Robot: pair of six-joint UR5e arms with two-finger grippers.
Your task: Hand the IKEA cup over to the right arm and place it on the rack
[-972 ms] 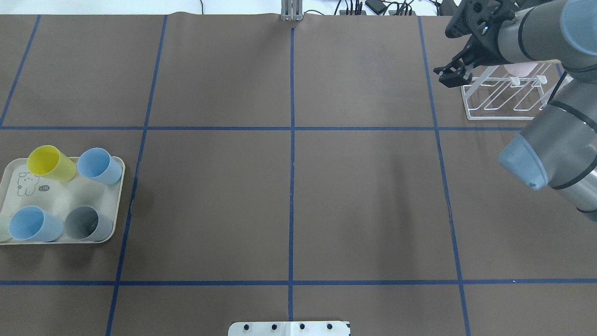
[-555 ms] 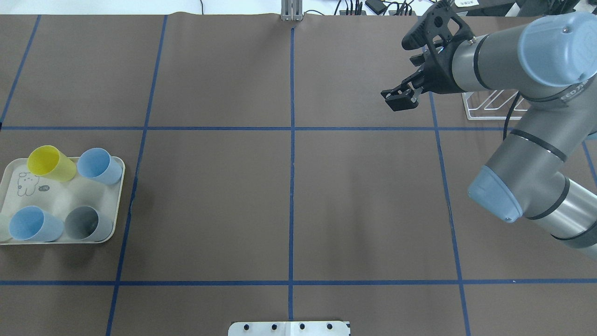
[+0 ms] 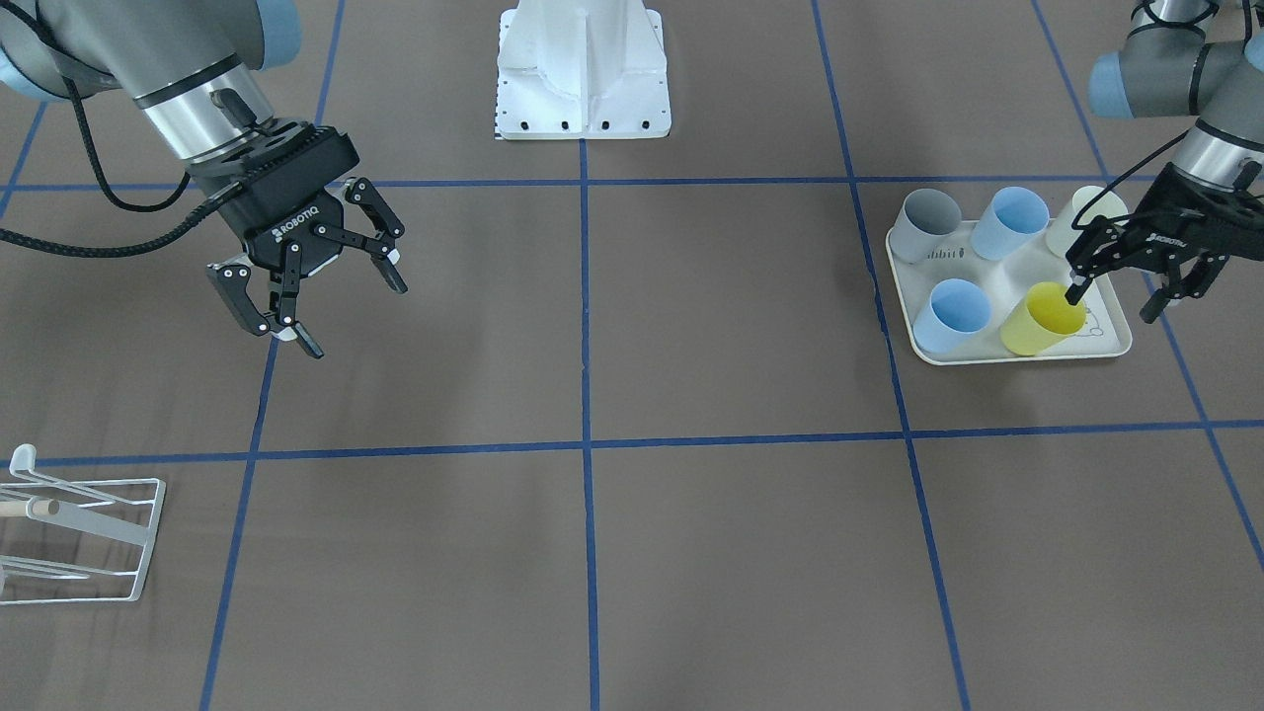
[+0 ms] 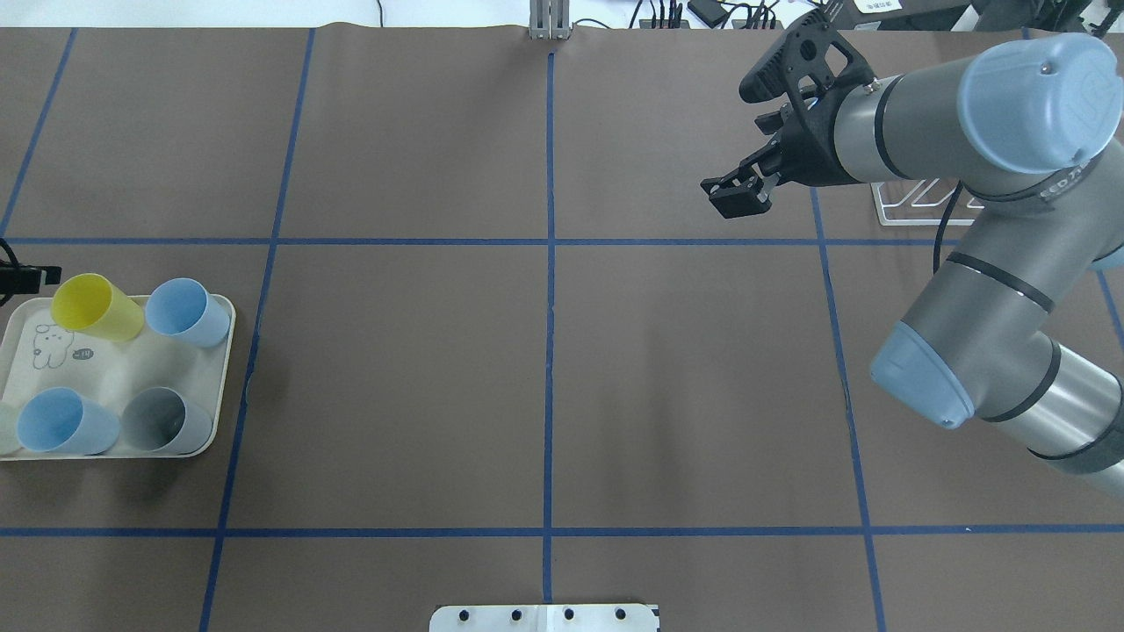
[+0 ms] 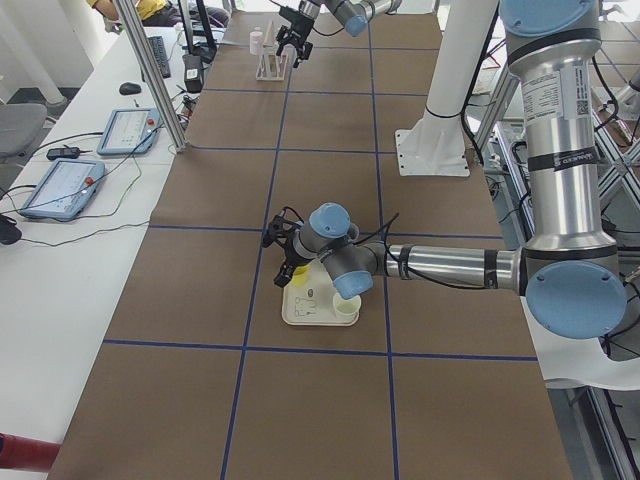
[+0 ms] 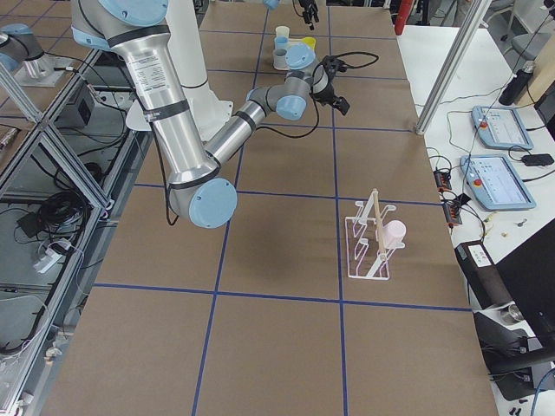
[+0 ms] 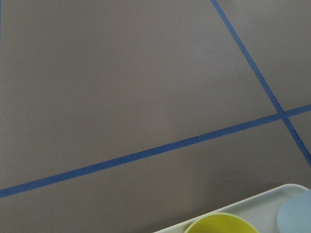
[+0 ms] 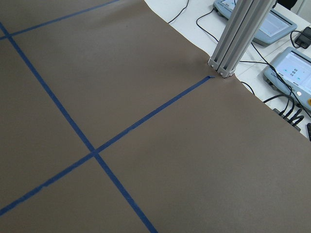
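At upper right of the overhead view, the right end effector, fingers apart and empty, has swung off the rack toward centre. At far left, the left end effector, also spread, has arrived over the yellow cup on its tray, so pickup looks imminent.

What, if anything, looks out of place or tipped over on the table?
Nothing stands out. The five cups stand open side up on the cream tray, and the white wire rack stands upright, holding one pink cup.
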